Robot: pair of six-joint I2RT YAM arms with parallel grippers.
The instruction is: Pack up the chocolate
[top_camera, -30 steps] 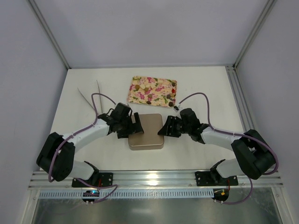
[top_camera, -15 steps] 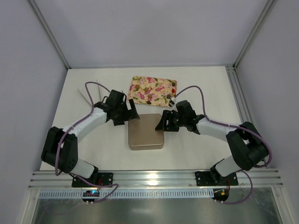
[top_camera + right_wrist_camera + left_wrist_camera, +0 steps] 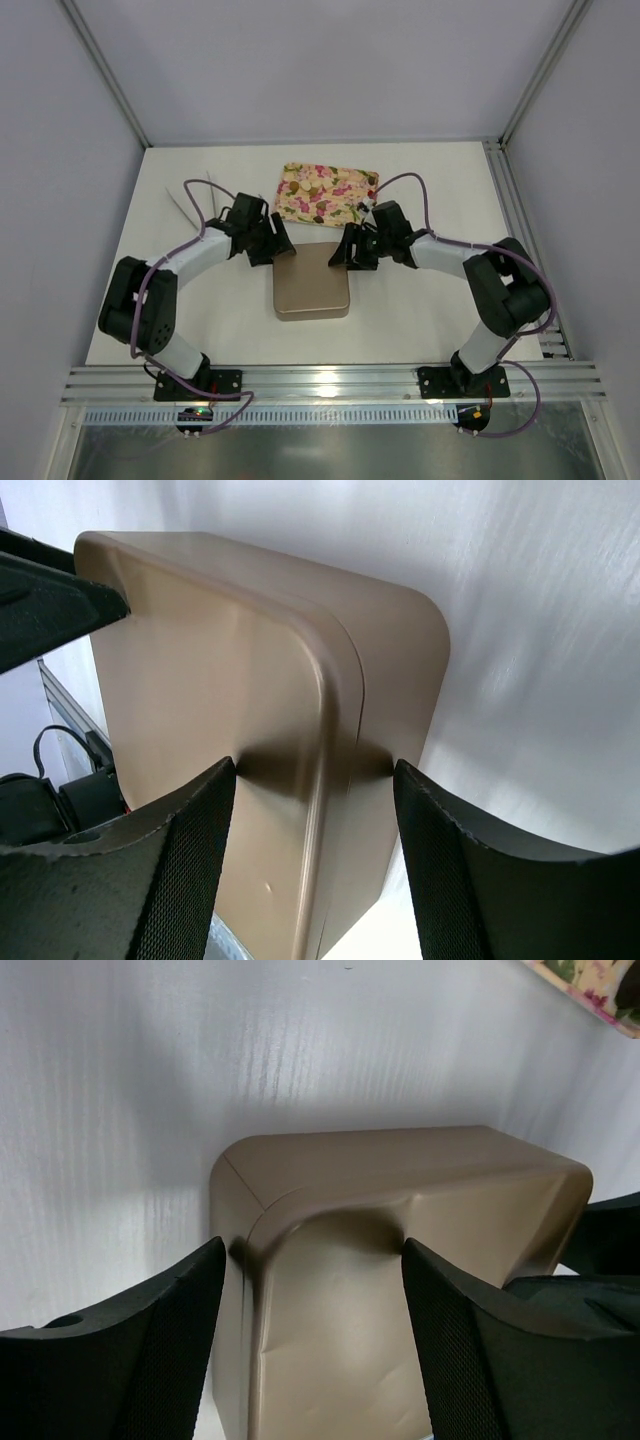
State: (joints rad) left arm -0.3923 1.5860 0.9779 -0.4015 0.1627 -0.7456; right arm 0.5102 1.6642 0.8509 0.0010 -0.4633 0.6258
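The left end effector (image 3: 276, 244) and right end effector (image 3: 349, 250) gape astride the box's (image 3: 312, 287) far corners, clamping nothing. The chocolate (image 3: 320, 208) sits on the tray (image 3: 300, 176). I'd worry an uneven pull dents or skids the box.

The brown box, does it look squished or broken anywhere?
A little. In the left wrist view, the box looks dented and creased on top by its rounded edge, inside the open left gripper. Nothing looks spilled.

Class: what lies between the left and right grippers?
The square brown box: the top view shows its far edge between the left gripper and right gripper.
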